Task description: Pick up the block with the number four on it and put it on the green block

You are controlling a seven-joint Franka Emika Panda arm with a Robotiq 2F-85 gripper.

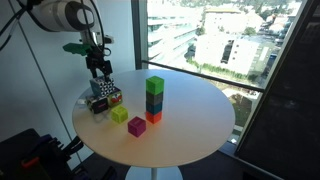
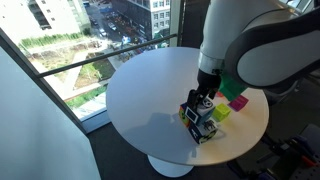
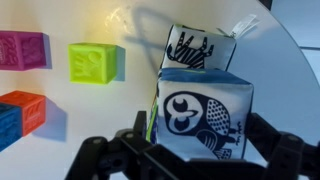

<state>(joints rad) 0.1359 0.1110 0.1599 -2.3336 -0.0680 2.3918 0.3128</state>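
A black-and-white patterned cube with an owl face [image 3: 205, 112] stands between the fingers of my gripper [image 3: 201, 132], with a small gap on each side. No number shows on the faces I can see. It belongs to a small cluster of patterned cubes [image 1: 105, 96] [image 2: 201, 124] near the table edge; another patterned cube [image 3: 195, 47] sits just beneath it. In both exterior views the gripper [image 1: 100, 72] [image 2: 203, 103] hangs right over this cluster, open. The green block [image 1: 155, 84] tops a short stack, on a dark grey cube [image 1: 154, 102]. The green block [image 2: 228, 88] is in full view in the first exterior view.
A yellow-green cube [image 1: 120, 114] [image 3: 95, 62] and a magenta cube [image 1: 137, 126] [image 3: 22, 48] lie loose between the cluster and the stack. A red-orange cube [image 1: 153, 117] forms the stack's base. The round white table [image 1: 195, 125] stands beside a large window.
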